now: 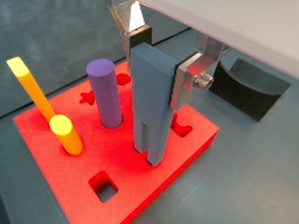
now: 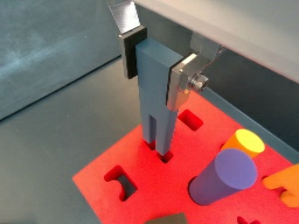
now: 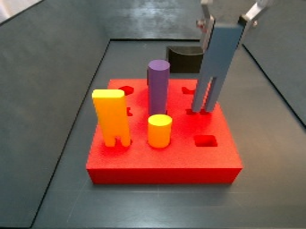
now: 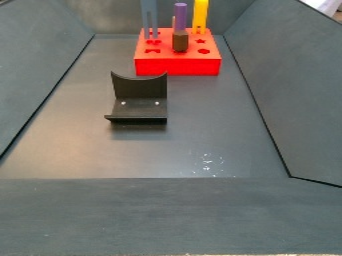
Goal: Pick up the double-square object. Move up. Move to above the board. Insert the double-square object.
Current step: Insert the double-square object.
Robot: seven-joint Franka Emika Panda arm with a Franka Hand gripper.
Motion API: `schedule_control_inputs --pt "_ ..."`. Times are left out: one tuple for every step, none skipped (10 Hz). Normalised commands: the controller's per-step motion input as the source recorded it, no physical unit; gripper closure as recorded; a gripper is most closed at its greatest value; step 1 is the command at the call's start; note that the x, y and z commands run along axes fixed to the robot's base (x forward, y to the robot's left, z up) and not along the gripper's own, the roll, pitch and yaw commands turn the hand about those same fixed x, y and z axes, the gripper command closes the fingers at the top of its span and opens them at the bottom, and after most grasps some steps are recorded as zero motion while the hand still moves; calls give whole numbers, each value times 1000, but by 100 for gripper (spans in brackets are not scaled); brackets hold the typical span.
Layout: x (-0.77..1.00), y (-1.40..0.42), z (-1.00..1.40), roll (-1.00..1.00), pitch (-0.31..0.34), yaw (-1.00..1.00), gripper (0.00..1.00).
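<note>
My gripper (image 1: pixel 163 58) is shut on the top of the double-square object (image 1: pixel 152 101), a tall grey-blue block. It stands near upright, with its two legs just above their holes in the red board (image 1: pixel 140 188). In both wrist views the silver fingers (image 2: pixel 184 77) press its sides near the top. A side view shows the gripper (image 3: pixel 227 16) above the board's (image 3: pixel 167 165) far right part, with the block (image 3: pixel 219 67) reaching down to just over its top. The block (image 4: pixel 148 15) and board (image 4: pixel 174 65) show far off in a side view.
On the board stand a purple cylinder (image 3: pixel 157 85), a yellow cylinder (image 3: pixel 159 131) and an orange two-legged block (image 3: pixel 110 116). A square hole (image 3: pixel 206 140) lies open near the front right. The dark fixture (image 4: pixel 138 97) stands on the bin floor, walled on all sides.
</note>
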Motion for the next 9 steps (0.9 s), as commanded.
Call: schedule_control_inputs --pt "0 0 -326 10 0 14 100" --pt "-11 0 -311 29 0 57 100" --pt "-103 0 -306 51 0 111 100" --pt "-140 0 -317 53 0 129 100" --pt "-146 0 -274 64 0 154 100" --pt "-134 0 -289 59 0 151 100" --pt "-31 0 -334 41 0 126 100" --pt "131 0 -537 0 0 0 100" --pt "231 0 -617 0 26 -43 100"
